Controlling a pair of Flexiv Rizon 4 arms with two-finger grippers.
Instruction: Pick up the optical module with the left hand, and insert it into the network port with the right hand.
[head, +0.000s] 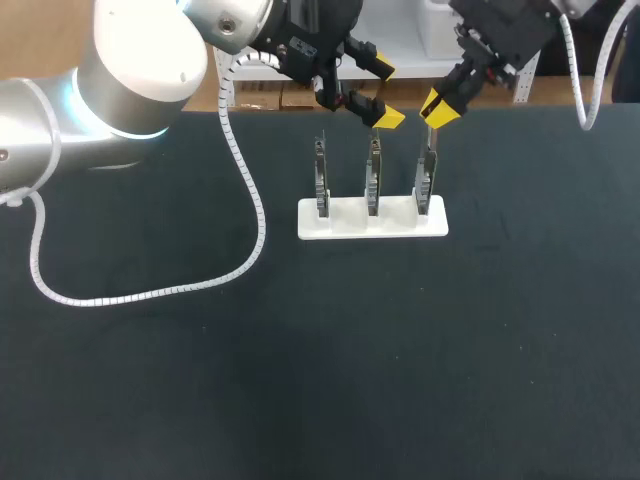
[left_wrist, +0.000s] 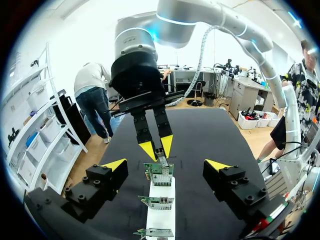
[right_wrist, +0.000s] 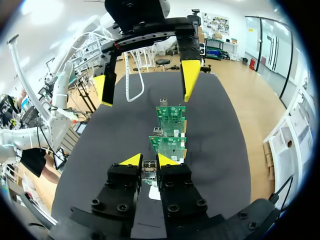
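Optical module (left_wrist: 162, 161): a small silver piece, tilted a little, at the top edge of the right board, held up off the table.
Right gripper (head: 438, 107): fingers drawn close together, their yellow tips pinching the optical module from two sides. In its own wrist view (right_wrist: 148, 160) the tips flank a small metal block directly above the nearest board.
Right board (head: 425, 180): upright in the end slot of the white holder, just under the right gripper.
Middle board (head: 372, 182): upright in the centre slot, apart from both grippers.
Network port (right_wrist: 157, 131): a small metal cage on the middle board's top edge; the farthest board carries one like it.
Left board (head: 321, 182): upright in the other end slot.
White holder (head: 350, 222): a flat block on the table, carrying the three green boards in a row.
Left gripper (head: 385, 93): fingers spread wide with nothing between them, above and behind the middle board, facing the right gripper across the row (left_wrist: 165, 165).
Cable (head: 150, 295): a white coiled line from the left arm, looping across the table.
Table (head: 300, 380): dark and matte.
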